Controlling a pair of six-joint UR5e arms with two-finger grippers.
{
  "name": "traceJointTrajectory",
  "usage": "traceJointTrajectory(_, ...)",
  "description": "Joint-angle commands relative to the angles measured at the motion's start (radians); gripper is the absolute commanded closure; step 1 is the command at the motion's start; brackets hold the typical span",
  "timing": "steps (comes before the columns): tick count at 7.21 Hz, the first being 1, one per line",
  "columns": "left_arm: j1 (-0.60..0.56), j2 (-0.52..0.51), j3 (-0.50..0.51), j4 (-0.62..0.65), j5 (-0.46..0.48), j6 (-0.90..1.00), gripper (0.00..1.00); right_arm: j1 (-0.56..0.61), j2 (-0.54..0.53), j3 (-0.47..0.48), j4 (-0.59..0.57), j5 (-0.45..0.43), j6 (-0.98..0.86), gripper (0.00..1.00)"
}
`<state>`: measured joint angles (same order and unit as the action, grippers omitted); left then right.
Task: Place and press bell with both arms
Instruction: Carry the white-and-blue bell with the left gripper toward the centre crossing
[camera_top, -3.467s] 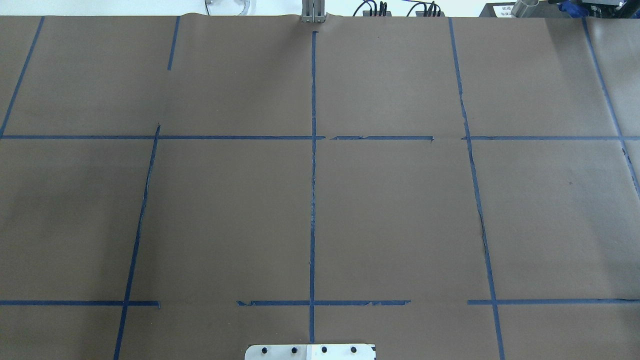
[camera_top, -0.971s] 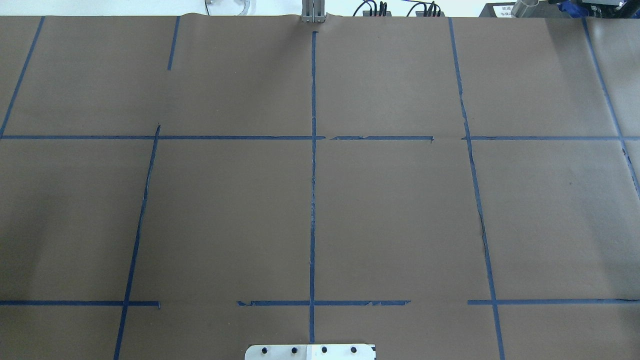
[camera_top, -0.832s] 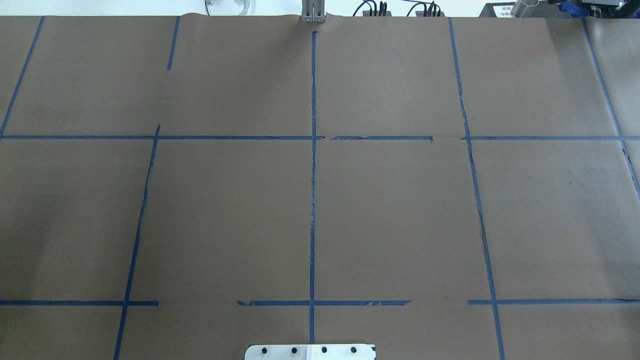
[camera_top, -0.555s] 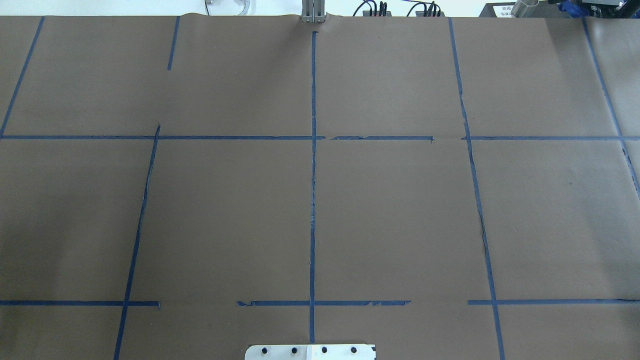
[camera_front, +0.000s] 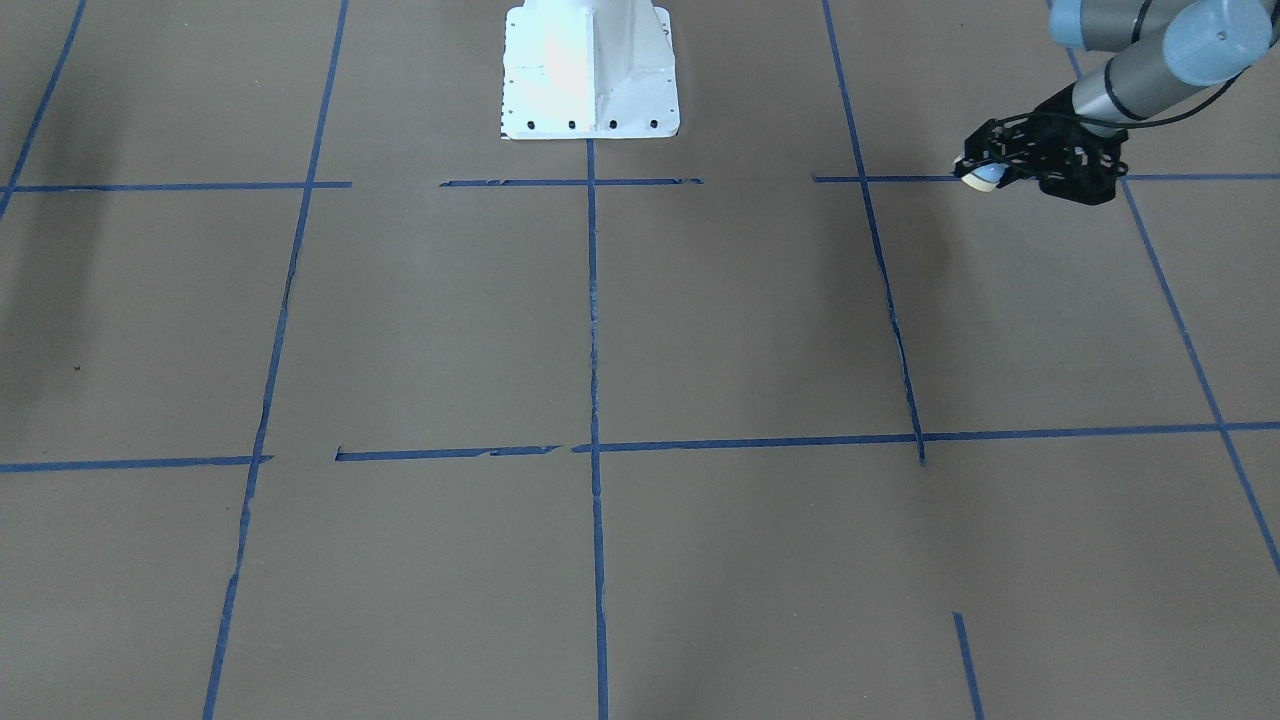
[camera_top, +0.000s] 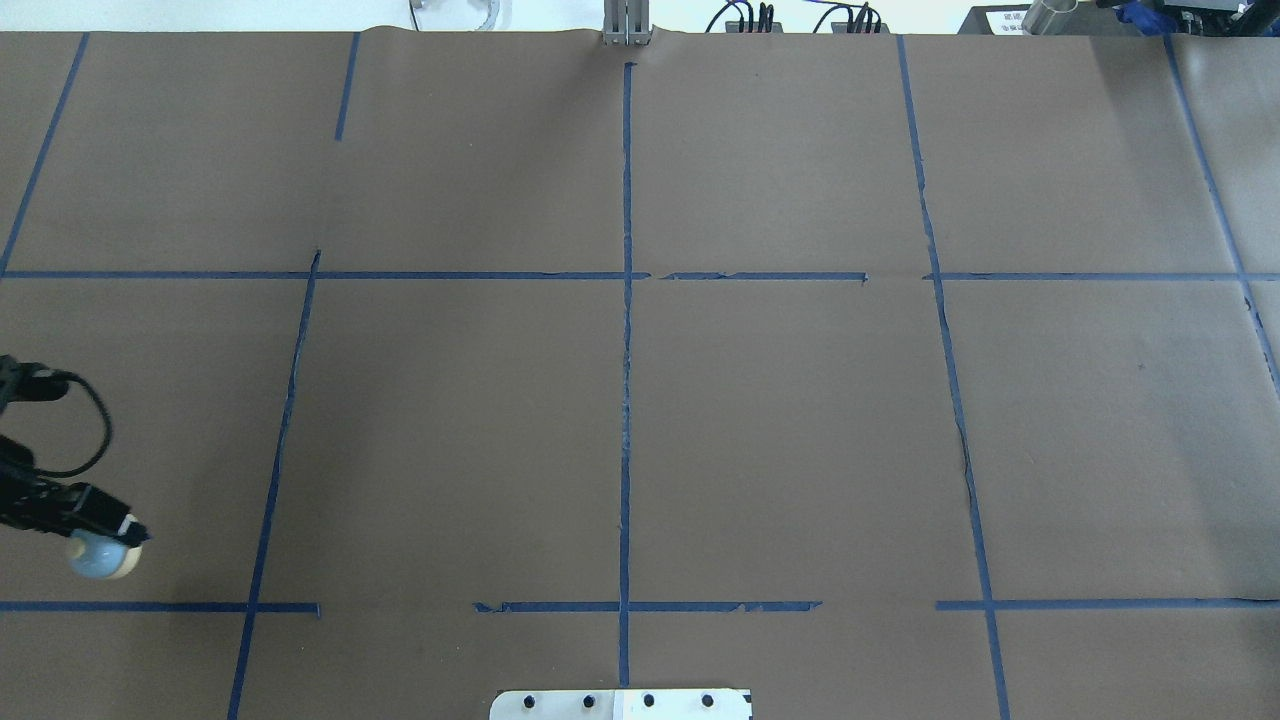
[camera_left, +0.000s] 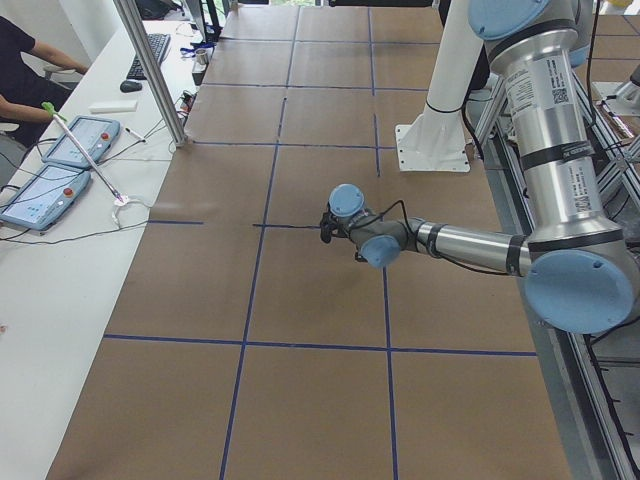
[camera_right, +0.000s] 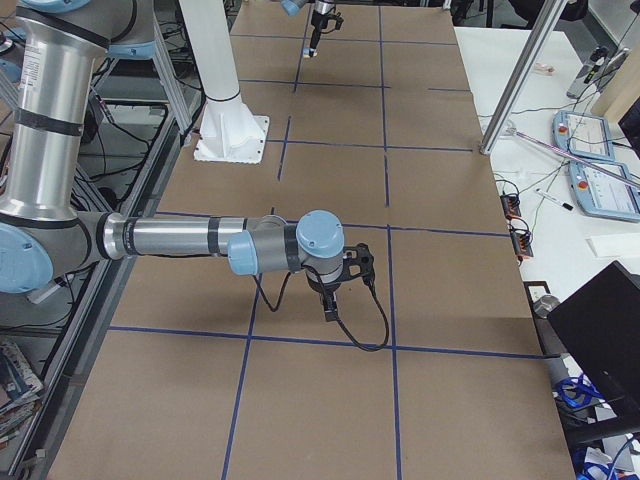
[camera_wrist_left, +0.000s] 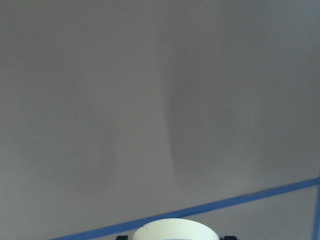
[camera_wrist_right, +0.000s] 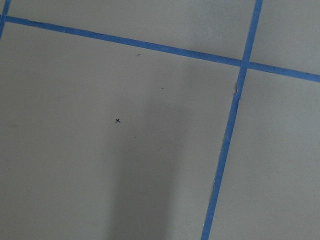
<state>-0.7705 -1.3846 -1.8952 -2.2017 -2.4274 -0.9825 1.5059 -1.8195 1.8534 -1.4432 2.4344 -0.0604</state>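
The light-blue bell (camera_top: 100, 558) with its cream base is held in my left gripper (camera_top: 108, 543), which is shut on it a little above the brown paper at the table's left side. In the front-facing view the bell (camera_front: 983, 177) and the left gripper (camera_front: 988, 163) sit over a blue tape line. The left wrist view shows only the bell's cream rim (camera_wrist_left: 177, 229) at its bottom edge. My right gripper (camera_right: 335, 300) shows only in the exterior right view, pointing down over the paper; it is open.
The table is covered in brown paper (camera_top: 800, 430) with a grid of blue tape lines (camera_top: 626, 400). The white base pedestal (camera_front: 590, 70) stands at the robot's side. A metal pole (camera_left: 150, 70) and tablets (camera_left: 45, 195) stand on the operators' side.
The left gripper with the bell has come into the overhead view from its left edge; earlier that view showed only the bare paper.
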Motion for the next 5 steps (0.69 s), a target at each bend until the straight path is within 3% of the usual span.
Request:
traceJointTrajectory(1, 0.037, -0.406, 0.022, 0.342, 0.014, -0.103, 1.00, -0.001, 0.002, -0.006, -0.002, 0.000, 0.001, 0.00)
traceJointTrajectory(2, 0.069, -0.595, 0.097, 0.517, 0.049, -0.102, 1.00, -0.003, 0.003, -0.010, -0.002, -0.003, 0.001, 0.00)
traceJointTrajectory(4, 0.094, -0.805, 0.302, 0.548, 0.093, -0.140, 1.00, -0.004, 0.012, -0.037, 0.000, -0.003, 0.001, 0.00)
traceJointTrajectory(5, 0.095, -0.956, 0.453, 0.545, 0.114, -0.166, 1.00, -0.006, 0.011, -0.042, 0.000, -0.002, 0.001, 0.00)
